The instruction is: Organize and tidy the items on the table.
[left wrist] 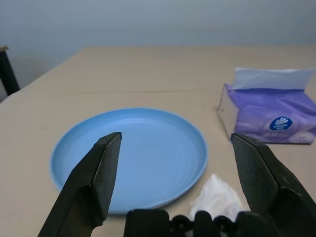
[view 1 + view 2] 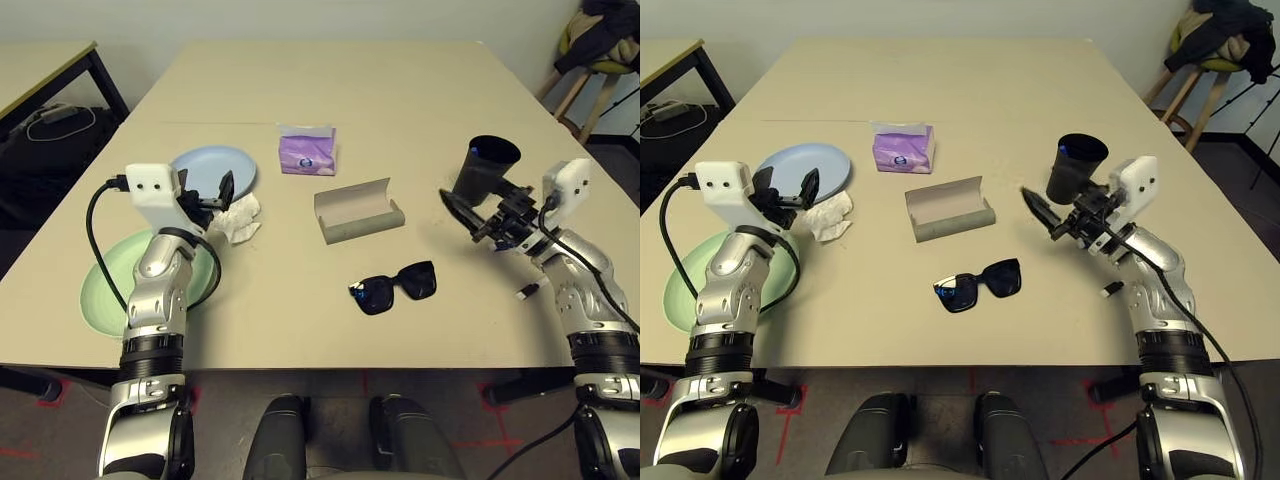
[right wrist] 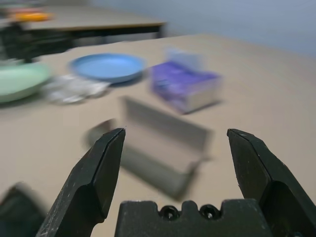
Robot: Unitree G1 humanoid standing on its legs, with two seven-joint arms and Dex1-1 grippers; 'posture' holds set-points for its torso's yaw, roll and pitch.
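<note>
On the left of the table (image 2: 400, 90) a light blue plate (image 2: 215, 168) lies behind a pale green plate (image 2: 105, 290). A crumpled white tissue (image 2: 238, 218) rests beside the blue plate. My left gripper (image 2: 208, 193) hovers open over the blue plate's near edge, above the tissue (image 1: 217, 197). The purple tissue pack (image 2: 307, 150) stands mid-table. In front of it lies the open grey-olive glasses case (image 2: 358, 212), and nearer me the black sunglasses (image 2: 394, 287). My right gripper (image 2: 458, 212) is open beside the black cup (image 2: 487, 168), pointing toward the case (image 3: 163, 148). A pen (image 2: 527, 291) lies under my right forearm.
A smaller beige table with black legs (image 2: 45, 70) stands at the back left, with dark gear and cables beneath it. A stool draped with clothing (image 2: 597, 45) is at the back right. The table's far half is bare.
</note>
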